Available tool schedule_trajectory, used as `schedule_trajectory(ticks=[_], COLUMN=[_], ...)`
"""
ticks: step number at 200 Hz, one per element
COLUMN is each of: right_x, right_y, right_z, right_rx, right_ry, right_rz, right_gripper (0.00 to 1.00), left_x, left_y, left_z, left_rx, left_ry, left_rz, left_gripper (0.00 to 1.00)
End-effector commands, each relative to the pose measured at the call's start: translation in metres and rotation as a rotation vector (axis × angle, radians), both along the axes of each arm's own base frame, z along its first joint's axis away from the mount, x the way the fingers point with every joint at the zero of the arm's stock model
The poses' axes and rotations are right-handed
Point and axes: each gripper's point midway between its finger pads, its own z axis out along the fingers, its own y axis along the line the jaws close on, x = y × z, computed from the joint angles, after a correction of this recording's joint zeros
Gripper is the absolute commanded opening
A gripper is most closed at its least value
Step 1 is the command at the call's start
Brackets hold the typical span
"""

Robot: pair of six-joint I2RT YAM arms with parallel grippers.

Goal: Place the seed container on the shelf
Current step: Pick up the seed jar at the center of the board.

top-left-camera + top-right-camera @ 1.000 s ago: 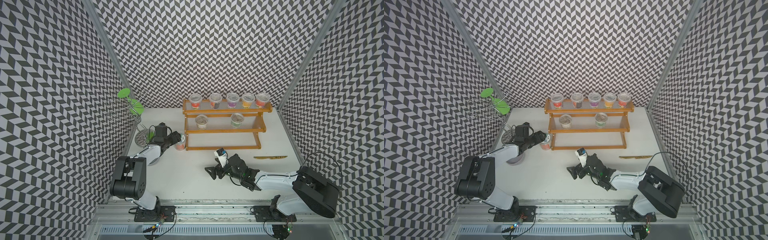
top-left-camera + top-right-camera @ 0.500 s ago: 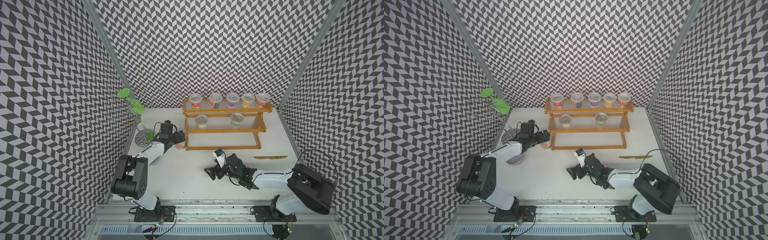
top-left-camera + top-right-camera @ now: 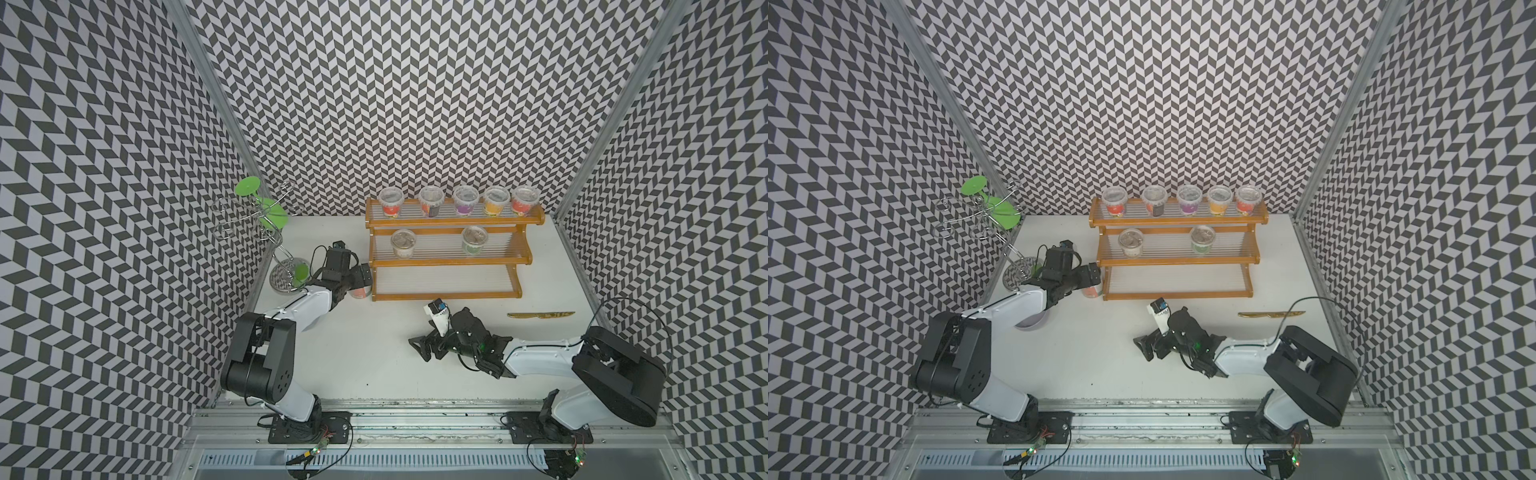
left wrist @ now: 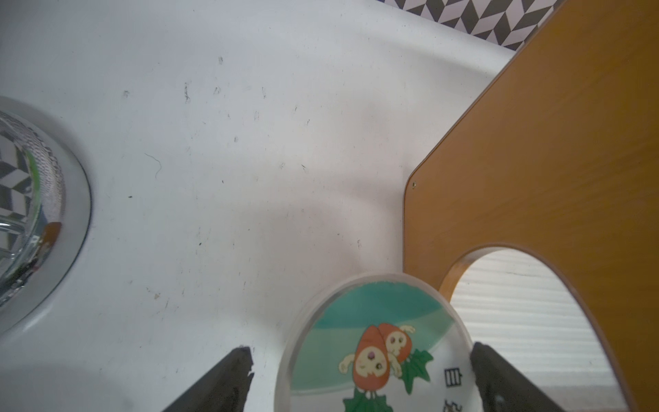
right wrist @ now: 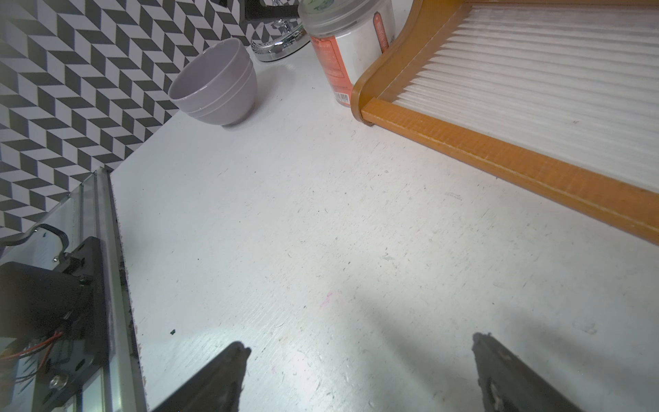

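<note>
1. The seed container [image 3: 360, 292] was mostly hidden under the left hand [image 3: 360, 277] in both top views, and only its orange lower part showed. It stood on the table [image 3: 374, 365] just beside the shelf [image 3: 444, 296], at the shelf's end on the left arm's side and not on any tier.
2. In the left wrist view the lid was cut off by the frame edge. The left hand was spread, with fingers [image 4: 228, 378] on either side of the lid. One finger stood clear of it and the other sat right at the rim. Contact could not be told.
3. The right hand [image 3: 426, 350] was spread with nothing between its fingers. It was low over the table in front of the shelf, well apart from the container.
4. A grey-purple bowl [image 3: 1034, 323] was mostly hidden under the left arm in a top view. It showed whole in the right wrist view, near the container and farther from the shelf.
5. Compared with a second before, the container was in the same spot by the shelf. The left hand had shifted closer to the shelf, over the container. The right hand was in roughly the same place.
6. The lid showed two cartoon carrots with green leaves on teal and white. Dark characters near the cut edge were unreadable. The side label was orange with a barcode, its print too small to read.
7. Five jars [image 3: 464, 206] stood on the shelf's top tier and two on the middle tier. Their labels were too small to read.
</note>
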Motion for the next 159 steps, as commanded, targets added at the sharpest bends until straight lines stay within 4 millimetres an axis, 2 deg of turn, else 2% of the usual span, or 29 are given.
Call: schedule_trajectory(ticks=[1, 36, 93, 118, 159], right_x=[0.001, 0.001, 0.001, 0.001, 0.001], right_y=[0.006, 0.005, 0.004, 0.006, 0.005], right_z=[0.008, 0.009, 0.003, 0.002, 0.001], right_rx=[0.02, 0.022, 0.012, 0.012, 0.002], right_ry=[-0.019, -0.022, -0.013, -0.008, -0.009], right_rz=[0.01, 0.01, 0.01, 0.013, 0.008], right_gripper=[1.0, 1.0, 1.0, 0.99, 1.0], left_x=[-0.009, -0.014, -0.022, -0.018, -0.01], left_y=[-0.011, -0.016, -0.017, -0.01, -0.009], left_z=[-0.005, -0.004, 0.013, 0.006, -0.003], left_rx=[0.012, -0.011, -0.031, 0.014, 0.057], left_ry=[0.003, -0.016, -0.103, -0.082, -0.068], left_rz=[-0.063, -0.088, -0.104, -0.079, -0.088], left_gripper=[1.0, 0.99, 1.0, 1.0, 1.0])
